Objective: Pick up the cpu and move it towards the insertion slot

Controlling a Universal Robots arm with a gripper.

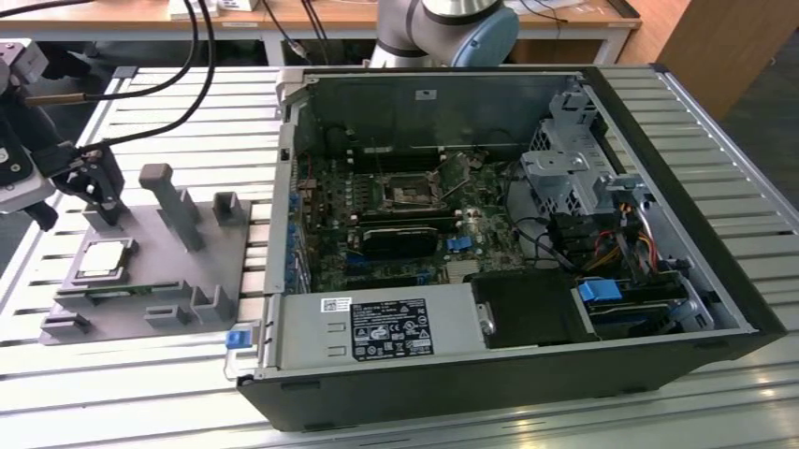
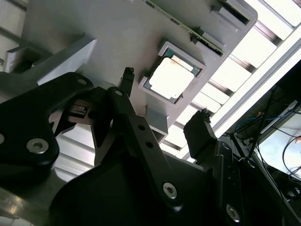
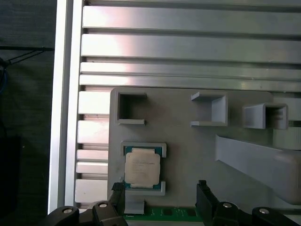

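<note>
In the exterior view the tool (image 1: 73, 198) hangs over the far end of a grey holder (image 1: 150, 238), at the exterior view's left, above the slatted metal worktop (image 1: 187, 103). Its black fingers stand apart and nothing is between them. The cpu (image 1: 103, 259) lies flat in a shallow pocket of the holder, near the tool and lower than it, with the silvery top upward. The insertion slot (image 1: 410, 194) is well apart from it, toward the exterior view's right, on the board inside the open computer case (image 1: 500, 388). It shows a metal frame around a dark centre.

In the second wrist view the tool (image 2: 164, 99) is wide open and holds nothing. The cpu (image 2: 171, 75) shows beyond the gap between the fingers (image 2: 126, 80) and no finger touches it. Its top is bright and pale, with a thin greenish rim, and it sits inside a raised grey frame of the holder (image 2: 117, 28).

In the first wrist view the tool (image 3: 160, 188) has its fingertips (image 3: 203, 190) spread wider than the chip. The cpu (image 3: 142, 167) is nearly square, so it has no clear long axis, and its edges run parallel to the edges of the holder (image 3: 188, 155). A narrow green strip board (image 3: 160, 214) lies just beside the pocket.
</note>
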